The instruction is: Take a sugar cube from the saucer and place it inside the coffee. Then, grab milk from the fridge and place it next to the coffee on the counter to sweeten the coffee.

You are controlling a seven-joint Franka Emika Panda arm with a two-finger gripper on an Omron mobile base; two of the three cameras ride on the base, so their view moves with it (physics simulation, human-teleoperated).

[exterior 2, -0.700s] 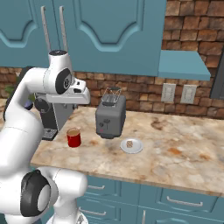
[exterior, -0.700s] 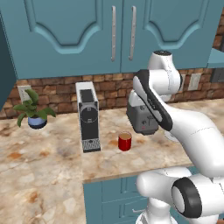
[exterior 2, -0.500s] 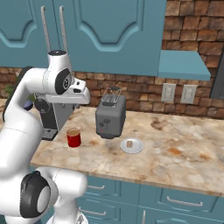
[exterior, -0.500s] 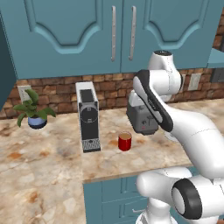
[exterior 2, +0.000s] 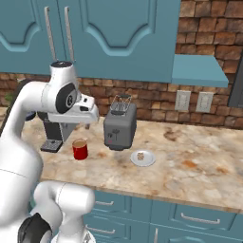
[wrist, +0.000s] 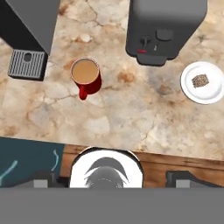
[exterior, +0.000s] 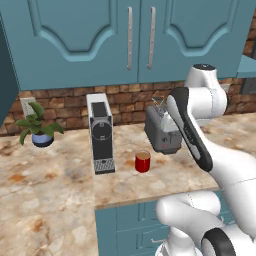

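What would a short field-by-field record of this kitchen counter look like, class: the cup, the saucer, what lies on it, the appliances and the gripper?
coffee: red cup with brown coffee, upright on the counter, to the right of the coffee machine
saucer: white plate in front of the toaster, apart from the cup
sugar cube: brown cube lying on the saucer, not yet taken
plant: potted, at the counter's left end
gripper: open, high above the counter, holding nothing
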